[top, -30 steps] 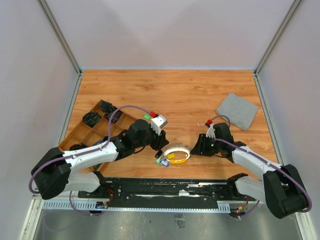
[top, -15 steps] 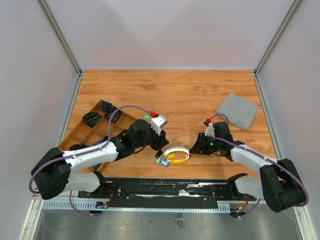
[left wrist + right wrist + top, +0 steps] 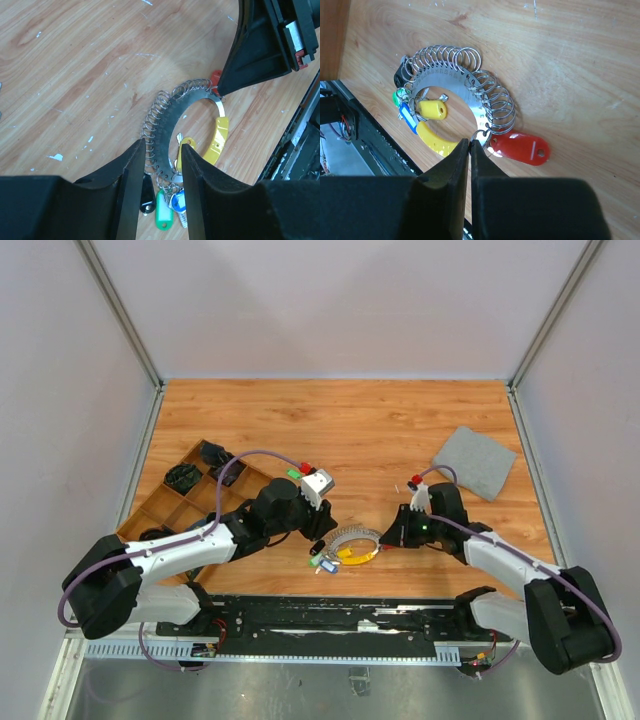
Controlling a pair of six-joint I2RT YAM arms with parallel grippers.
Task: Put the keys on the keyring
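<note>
Keyring [image 3: 352, 543] lies flat on the counter [image 3: 370, 430], toward its 6 o'clock edge, between the two arms. Left fingers [image 3: 131, 172] stand apart, straddling the ring-lined arc at its 9 o'clock end; contact with it cannot be confirmed. Right fingers [image 3: 445, 175] are drawn together, tips meeting at a small ring on the arc's 3 o'clock end, just beside the red tag [image 3: 522, 148]. Keys [image 3: 175, 200] with green and blue heads hang bunched near the left fingers. Grey cloth [image 3: 473, 462] lies at 2 o'clock of the keyring, well apart; cardboard tray [image 3: 160, 502] at 10 o'clock.
</note>
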